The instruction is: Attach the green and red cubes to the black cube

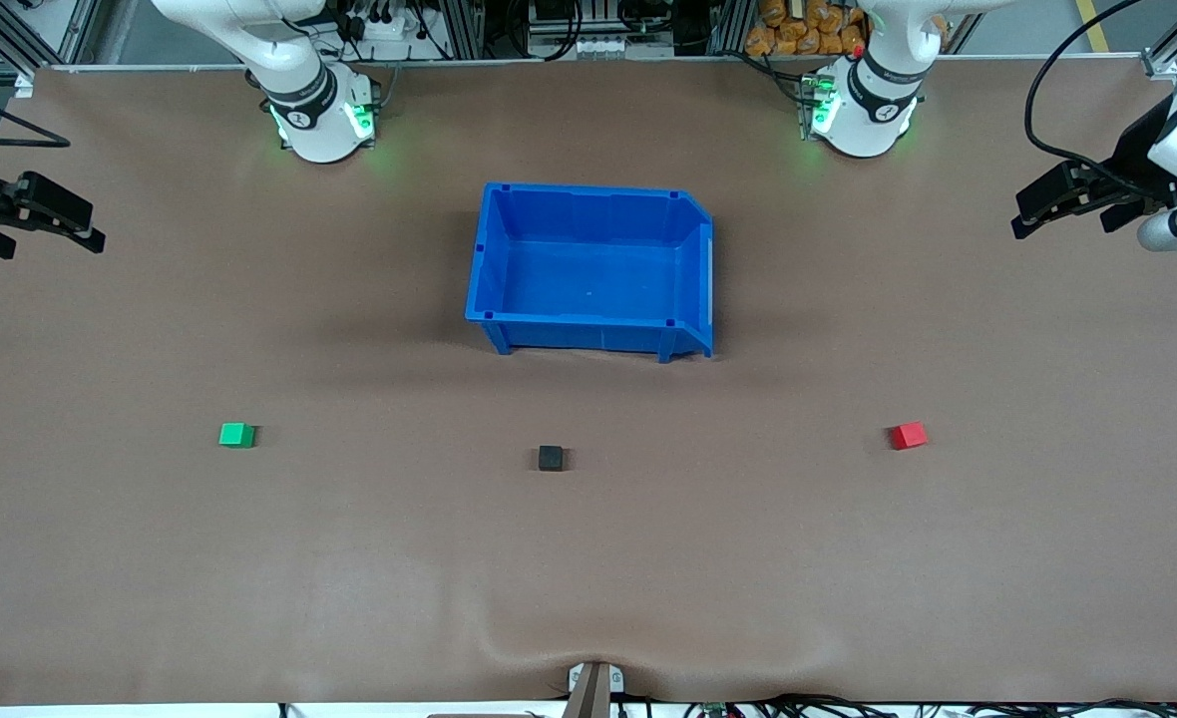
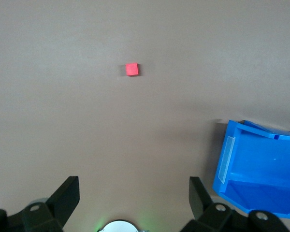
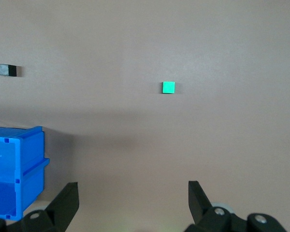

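Sitting between the two hands, the blue bin (image 1: 593, 269) holds nothing. The left hand (image 1: 1032, 211) and right hand (image 1: 80, 227) hang spread over the brown counter (image 1: 349, 558), empty. Green cube (image 1: 236, 435), black cube (image 1: 551, 458) and red cube (image 1: 909, 436) lie well apart from both hands.

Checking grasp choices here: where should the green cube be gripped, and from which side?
Probably from straight above, fingers across two opposite side faces. The green cube sits flat and alone on the table, so every side is free. The open right gripper, at its end, seems the natural choice.
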Controlling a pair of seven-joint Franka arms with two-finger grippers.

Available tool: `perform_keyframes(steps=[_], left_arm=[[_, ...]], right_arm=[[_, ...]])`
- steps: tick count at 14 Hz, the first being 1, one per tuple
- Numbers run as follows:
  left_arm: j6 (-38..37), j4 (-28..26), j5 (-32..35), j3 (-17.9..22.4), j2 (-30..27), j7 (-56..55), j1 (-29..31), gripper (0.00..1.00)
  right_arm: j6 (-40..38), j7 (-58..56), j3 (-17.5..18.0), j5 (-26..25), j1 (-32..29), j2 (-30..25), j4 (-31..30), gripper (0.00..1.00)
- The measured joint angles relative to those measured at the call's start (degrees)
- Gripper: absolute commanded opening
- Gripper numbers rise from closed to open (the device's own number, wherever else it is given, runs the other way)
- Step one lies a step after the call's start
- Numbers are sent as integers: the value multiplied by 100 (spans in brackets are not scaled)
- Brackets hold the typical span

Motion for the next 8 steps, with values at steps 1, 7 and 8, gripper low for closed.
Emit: perform_keyframes(steps=[1,7,8], left_arm=[[-20,0,3,1,0,6,0,100],[-116,29,24,39,0,12,18,100],[-116,47,38,40,0,12,23,100]], right_arm=[[0,0,0,0,0,0,0,100],[1,0,3,0,2,0,0,100],[1,0,6,0,6,2,0,100]])
